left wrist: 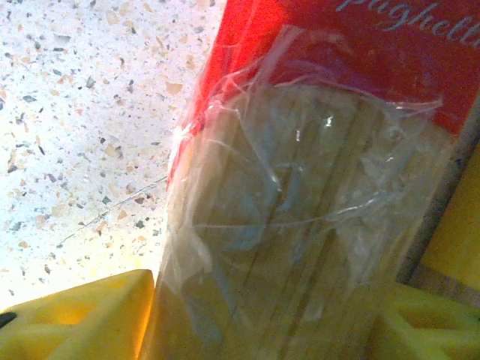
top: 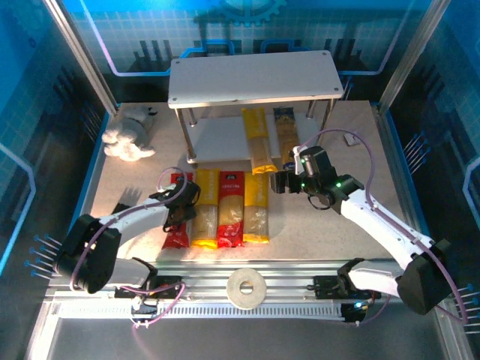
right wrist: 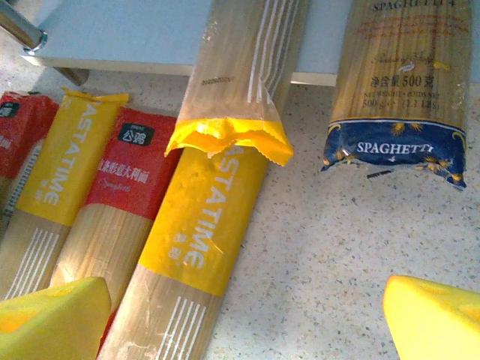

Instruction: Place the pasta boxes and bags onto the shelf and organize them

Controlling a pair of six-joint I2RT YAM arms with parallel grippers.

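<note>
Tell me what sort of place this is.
Probably a robotics lab test cell, staged as a small pantry. An aluminium frame with blue printed panels encloses a speckled table; a left arm and right arm are bolted at its near edge; a little shelf stands with spaghetti packs laid out.

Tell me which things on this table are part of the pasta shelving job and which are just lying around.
Part of the job:
two red spaghetti packs
three yellow spaghetti packs
clear blue-ended spaghetti pack
two-tier shelf

Just lying about:
white tape roll
white fluffy bundle
</note>
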